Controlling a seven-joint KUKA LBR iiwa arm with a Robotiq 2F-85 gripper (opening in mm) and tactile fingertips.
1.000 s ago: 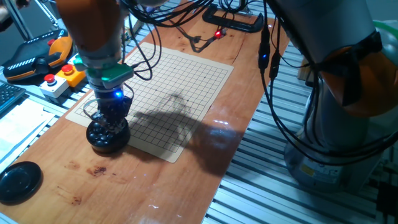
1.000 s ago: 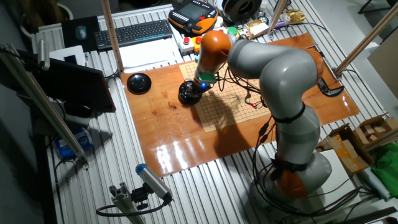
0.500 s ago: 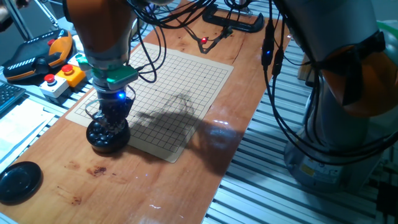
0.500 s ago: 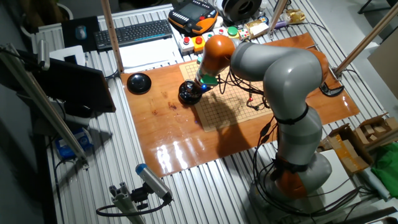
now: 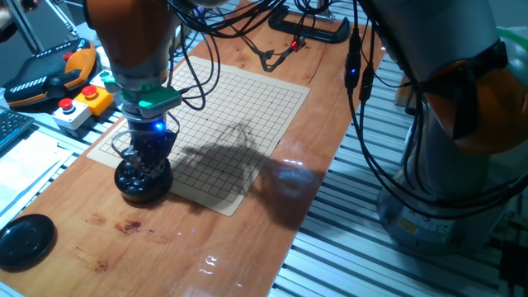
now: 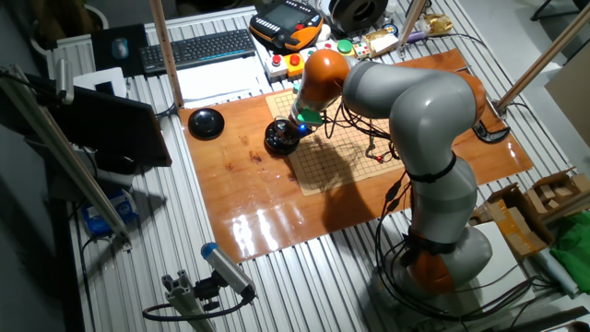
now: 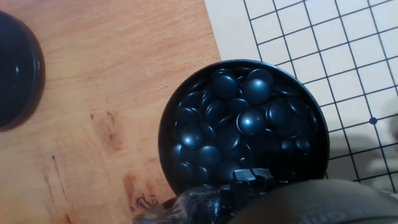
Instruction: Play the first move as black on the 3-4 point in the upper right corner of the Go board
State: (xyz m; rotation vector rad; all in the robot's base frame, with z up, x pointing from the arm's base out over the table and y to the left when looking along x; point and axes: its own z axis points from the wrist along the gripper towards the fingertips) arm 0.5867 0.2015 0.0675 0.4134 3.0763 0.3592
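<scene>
1. The Go board [image 5: 216,124] is laid on the wooden table [image 5: 272,206]; no stone is seen on its grid.
2. The bowl [image 7: 242,130] is filled with black stones [image 7: 252,121] and overlaps the board's edge.
3. The gripper [image 5: 146,161] is lowered into the bowl — it is shut, and any hold cannot be told.
4. No legible writing is seen.

we see an arm [image 6: 415,120] built of smooth, rounded light-grey shells with glossy orange bands at its joints, one at the base and one near the wrist. below the orange wrist sits a green ring [image 5: 153,99], then a small blue light, then a dark, knobbly gripper [image 5: 147,161] with black parts. several black cables [image 5: 363,91] hang in loops along the grey links; one carries a small blue lamp
</scene>
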